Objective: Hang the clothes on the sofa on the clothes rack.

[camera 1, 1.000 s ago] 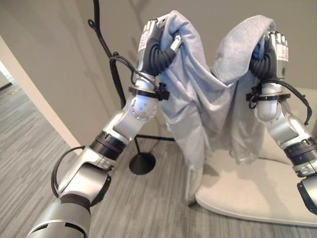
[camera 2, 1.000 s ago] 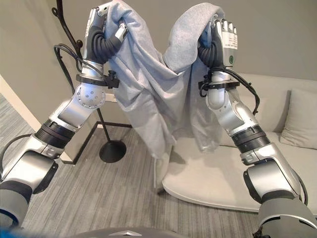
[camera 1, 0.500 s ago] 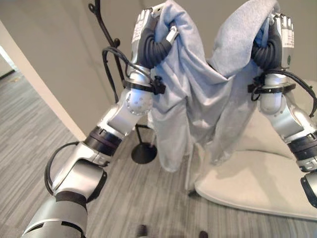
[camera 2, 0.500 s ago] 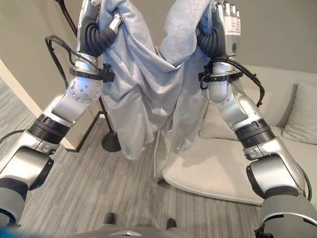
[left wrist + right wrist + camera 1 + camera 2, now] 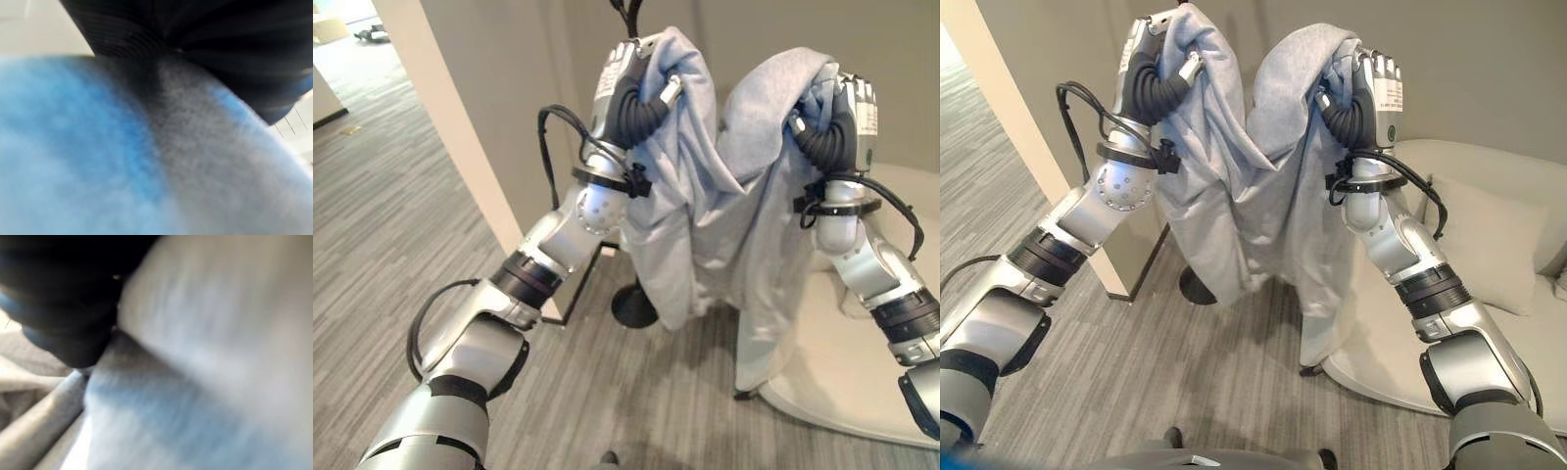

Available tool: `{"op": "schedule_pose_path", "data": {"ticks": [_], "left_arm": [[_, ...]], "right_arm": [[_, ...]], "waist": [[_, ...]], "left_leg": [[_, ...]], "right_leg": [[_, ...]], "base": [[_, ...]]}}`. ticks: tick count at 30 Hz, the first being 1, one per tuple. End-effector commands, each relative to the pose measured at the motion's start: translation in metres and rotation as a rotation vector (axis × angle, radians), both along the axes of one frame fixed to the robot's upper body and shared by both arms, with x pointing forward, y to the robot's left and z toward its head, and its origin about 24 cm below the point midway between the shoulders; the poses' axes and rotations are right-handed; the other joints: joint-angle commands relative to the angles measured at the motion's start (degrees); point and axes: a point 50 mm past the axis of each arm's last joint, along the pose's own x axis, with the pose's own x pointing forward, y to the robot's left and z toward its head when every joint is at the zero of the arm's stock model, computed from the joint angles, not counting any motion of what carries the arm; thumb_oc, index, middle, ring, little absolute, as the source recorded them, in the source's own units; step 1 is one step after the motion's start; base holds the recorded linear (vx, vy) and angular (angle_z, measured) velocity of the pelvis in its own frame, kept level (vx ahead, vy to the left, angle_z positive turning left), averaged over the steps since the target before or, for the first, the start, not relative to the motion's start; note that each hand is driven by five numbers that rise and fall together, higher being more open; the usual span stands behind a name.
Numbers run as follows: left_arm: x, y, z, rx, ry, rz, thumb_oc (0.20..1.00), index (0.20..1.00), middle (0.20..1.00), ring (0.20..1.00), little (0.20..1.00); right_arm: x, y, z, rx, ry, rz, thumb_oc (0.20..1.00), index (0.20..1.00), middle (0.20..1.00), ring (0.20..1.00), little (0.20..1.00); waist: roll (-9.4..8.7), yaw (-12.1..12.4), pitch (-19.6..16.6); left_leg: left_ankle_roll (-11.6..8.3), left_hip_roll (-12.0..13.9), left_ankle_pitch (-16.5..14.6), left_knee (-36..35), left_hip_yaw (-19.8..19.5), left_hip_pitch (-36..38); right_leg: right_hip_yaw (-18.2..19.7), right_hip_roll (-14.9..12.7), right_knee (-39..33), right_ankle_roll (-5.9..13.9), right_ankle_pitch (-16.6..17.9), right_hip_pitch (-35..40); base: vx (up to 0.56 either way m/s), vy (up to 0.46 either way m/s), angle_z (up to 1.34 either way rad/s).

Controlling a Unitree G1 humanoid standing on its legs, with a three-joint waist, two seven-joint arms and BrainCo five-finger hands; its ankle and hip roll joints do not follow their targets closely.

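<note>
**Grey garment held aloft between both hands, beside the rack**

Held high in the air: a light grey soft cotton garment (image 5: 705, 215), gripped at two top corners and sagging in a deep fold between them. Left hand (image 5: 631, 93) raised, fingers curled round one bunched upper edge of the cloth. Right hand (image 5: 837, 122) raised to about the same height, fingers likewise curled round the other bunched edge. Long axis of the garment vertical, hanging straight down from both grips, lower hem well clear of the grey striped carpet floor (image 5: 431, 225); upper span running left to right between the hands.

Just behind the left hand, the tip of a thin black metal clothes rack (image 5: 626, 12), its round black base (image 5: 634, 306) showing on the floor under the draped cloth. Pale beige wall corner (image 5: 460, 117) close behind the left arm, open floor stretching away on that side. Rounded cream upholstered sofa (image 5: 1489, 264) near the right arm, its edge just beside the hanging hem. Close in both wrist views: grey cloth pressed against the dark ribbed cover.
</note>
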Motion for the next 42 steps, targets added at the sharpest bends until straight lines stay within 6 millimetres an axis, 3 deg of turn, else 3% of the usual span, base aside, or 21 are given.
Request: {"op": "schedule_pose_path", "data": {"ticks": [1, 2, 3, 5, 6, 7, 15, 20, 21, 24, 32, 34, 37, 38, 42], "left_arm": [[-0.007, 0.003, 0.023, -0.045, -0.095, 0.006, 0.200, 0.200, 0.200, 0.200, 0.200], [-0.007, 0.004, 0.022, -0.052, -0.086, 0.008, 0.200, 0.200, 0.200, 0.200, 0.200], [-0.007, 0.005, 0.021, -0.052, -0.086, 0.008, 0.200, 0.200, 0.200, 0.200, 0.200], [-0.007, 0.001, 0.010, -0.100, -0.052, -0.015, 0.200, 0.200, 0.200, 0.200, 0.200], [-0.007, 0.001, 0.010, -0.100, -0.052, -0.016, 0.200, 0.200, 0.200, 0.200, 0.200], [-0.004, -0.001, 0.011, -0.067, -0.049, -0.009, 0.200, 0.200, 0.200, 0.200, 0.200], [-0.004, 0.000, 0.005, -0.080, -0.015, -0.020, 0.200, 0.200, 0.200, 0.200, 0.200], [-0.006, -0.001, 0.004, -0.089, -0.013, -0.033, 0.200, 0.200, 0.200, 0.200, 0.200], [-0.006, -0.005, 0.004, -0.101, -0.011, -0.045, 0.200, 0.200, 0.200, 0.200, 0.200], [-0.005, -0.007, 0.005, -0.094, -0.009, -0.050, 0.200, 0.200, 0.200, 0.200, 0.200], [-0.005, 0.000, 0.000, -0.073, -0.002, -0.023, 0.200, 0.200, 0.200, 0.200, 0.200], [-0.005, 0.003, -0.001, -0.078, 0.002, -0.013, 0.200, 0.200, 0.200, 0.200, 0.200], [-0.005, 0.007, -0.001, -0.085, 0.002, -0.005, 0.200, 0.200, 0.200, 0.200, 0.200], [-0.006, 0.007, -0.002, -0.088, 0.003, -0.008, 0.200, 0.200, 0.200, 0.200, 0.200], [-0.007, 0.004, -0.004, -0.087, 0.008, -0.017, 0.200, 0.200, 0.200, 0.200, 0.200]], "right_arm": [[0.000, -0.011, 0.046, -0.012, -0.135, -0.049, 0.200, 0.200, 0.200, 0.200, 0.200], [0.001, -0.010, 0.045, -0.010, -0.126, -0.044, 0.200, 0.200, 0.200, 0.200, 0.200], [0.001, -0.010, 0.045, -0.010, -0.125, -0.043, 0.200, 0.200, 0.200, 0.200, 0.200], [0.003, -0.015, 0.035, -0.024, -0.094, -0.071, 0.200, 0.200, 0.200, 0.200, 0.200], [0.003, -0.015, 0.035, -0.024, -0.092, -0.072, 0.200, 0.200, 0.200, 0.200, 0.200], [0.003, -0.010, 0.041, -0.045, -0.111, -0.058, 0.200, 0.200, 0.200, 0.200, 0.200], [-0.004, -0.013, 0.033, -0.051, -0.100, -0.046, 0.200, 0.200, 0.200, 0.200, 0.200], [-0.008, -0.013, 0.033, -0.056, -0.113, -0.032, 0.200, 0.200, 0.200, 0.200, 0.200], [-0.010, -0.017, 0.036, -0.060, -0.126, -0.044, 0.200, 0.200, 0.200, 0.200, 0.200], [-0.011, -0.017, 0.038, -0.072, -0.136, -0.052, 0.200, 0.200, 0.200, 0.200, 0.200], [-0.006, -0.009, 0.030, -0.080, -0.099, -0.039, 0.200, 0.200, 0.200, 0.200, 0.200], [-0.005, -0.005, 0.029, -0.087, -0.091, -0.036, 0.200, 0.200, 0.200, 0.200, 0.200], [-0.003, 0.000, 0.029, -0.094, -0.074, -0.031, 0.200, 0.200, 0.200, 0.200, 0.200], [-0.003, -0.001, 0.029, -0.090, -0.074, -0.035, 0.200, 0.200, 0.200, 0.200, 0.200], [-0.003, 0.001, 0.025, -0.081, -0.068, -0.025, 0.200, 0.200, 0.200, 0.200, 0.200]], "waist": [[2.23, 0.2, -3.6], [2.15, 0.4, -3.6], [2.22, 0.4, -3.5], [1.97, -0.1, -2.7], [2.00, 0.1, -2.6], [1.94, -0.6, -2.2], [2.26, -0.8, -4.8], [1.80, -1.3, -4.3], [1.63, -1.6, -3.7], [2.19, -2.2, -3.9], [3.69, -1.9, -5.3], [4.02, -1.6, -5.1], [5.26, -1.2, -2.9], [5.41, -1.6, -2.1], [5.89, -1.7, -1.1]], "left_leg": [[-3.06, 6.1, 1.9, -10.1, -0.4, 4.4], [-2.77, 5.4, 1.8, -10.0, -0.4, 4.7], [-2.82, 5.5, 1.7, -10.0, -0.4, 4.8], [-1.92, 3.1, 1.4, -10.1, -0.9, 6.1], [-1.95, 3.2, 1.4, -10.1, -0.8, 6.3], [-1.83, 2.0, 1.8, -10.4, -2.1, 7.1], [-3.17, 2.4, 1.8, -10.9, -4.2, 9.3], [-3.92, 3.1, 1.9, -9.2, -5.3, 8.7], [-4.18, 3.1, 1.6, -7.1, -3.9, 7.2], [-3.67, 2.9, 0.7, -6.2, -1.7, 6.4], [-1.50, 1.1, 0.5, -10.3, -1.0, 9.4], [-0.80, 0.1, 0.3, -10.7, -1.6, 9.6], [1.21, -1.7, -0.4, -10.9, -1.9, 11.4], [1.80, -2.0, -0.5, -11.0, -2.0, 11.9], [2.28, -2.2, -1.2, -11.0, -1.9, 12.9]], "right_leg": [[1.3, 11.9, -2.4, -1.07, -14.8, 0.3], [1.4, 13.9, -2.6, -1.58, -16.4, 0.2], [1.4, 14.0, -2.4, -1.64, -16.6, 0.3], [4.2, 19.7, -3.5, -2.62, -19.0, -0.2], [4.3, 19.7, -3.2, -2.64, -19.2, -0.2], [9.3, 21.9, -3.0, -2.90, -19.2, -0.4], [7.2, 22.1, -9.0, -3.86, -17.6, 5.1], [5.1, 22.4, -9.0, -4.30, -18.3, 6.0], [3.9, 21.7, -9.0, -4.20, -18.7, 6.6], [2.4, 21.0, -8.9, -3.94, -18.8, 7.2], [3.1, 19.0, -8.0, -2.27, -18.7, 6.5], [3.6, 18.1, -5.9, -1.75, -18.9, 5.5], [5.3, 16.1, 7.1, -0.62, -17.2, -0.2], [5.8, 15.9, 10.7, -0.83, -15.3, -1.7], [5.1, 15.3, 18.4, -1.89, -15.4, -5.6]], "base": [[0.06, 0.266, 0.05], [0.03, 0.161, 0.07], [0.03, 0.053, -0.07], [0.03, 0.080, -0.05], [0.05, 0.085, 0.07], [0.04, 0.028, 0.23], [0.10, -0.099, 0.17], [0.02, -0.080, 0.15], [0.00, 0.002, 0.26], [0.00, 0.043, 0.36], [0.03, 0.142, 0.05], [0.01, 0.180, -0.02], [-0.02, 0.240, -0.09], [-0.02, 0.145, -0.13], [0.05, 0.100, -0.07]]}}
